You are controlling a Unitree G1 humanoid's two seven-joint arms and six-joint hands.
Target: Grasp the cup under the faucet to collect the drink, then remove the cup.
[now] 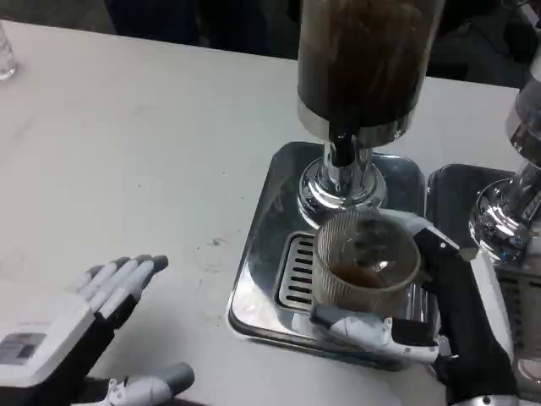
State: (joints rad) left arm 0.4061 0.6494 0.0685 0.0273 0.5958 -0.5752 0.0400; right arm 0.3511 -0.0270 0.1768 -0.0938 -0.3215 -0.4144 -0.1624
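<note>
Right now the cup (368, 264), a clear ribbed tumbler, is held above the slotted grate (296, 272) of the shiny metal drip tray (258, 288), just in front of the dispenser's chrome base (342, 188). The black faucet (341, 149) hangs above the cup's far rim, under the tall dark drink cylinder (365, 55). A shallow pool of brown liquid lies at the bottom of the cup.

The right hand (439, 317) reaches in from the picture's lower right and wraps the cup. One of its fingers (359, 326) lies across the near side of the cup, low against the wall, pointing toward the picture's left. Other white parts of the hand show behind the cup's right rim, so the cup sits between the fingers in front and those at its back and right. The black palm is pressed close to the cup's right side. The hold looks closed on the cup, with the cup upright and its base raised clear of the grate.

The left hand (93, 326) rests low at the picture's lower left, over the white bench (127, 144), well apart from the tray and cup. Its fingers (127, 275) are stretched out and spread, holding nothing, tips pointing toward the tray; the thumb lies apart along the bottom edge.

A second metal tray (456, 190) with another chrome base (505, 216) stands just to the right of the first. A clear glass (6, 55) sits at the bench's far left edge.
</note>
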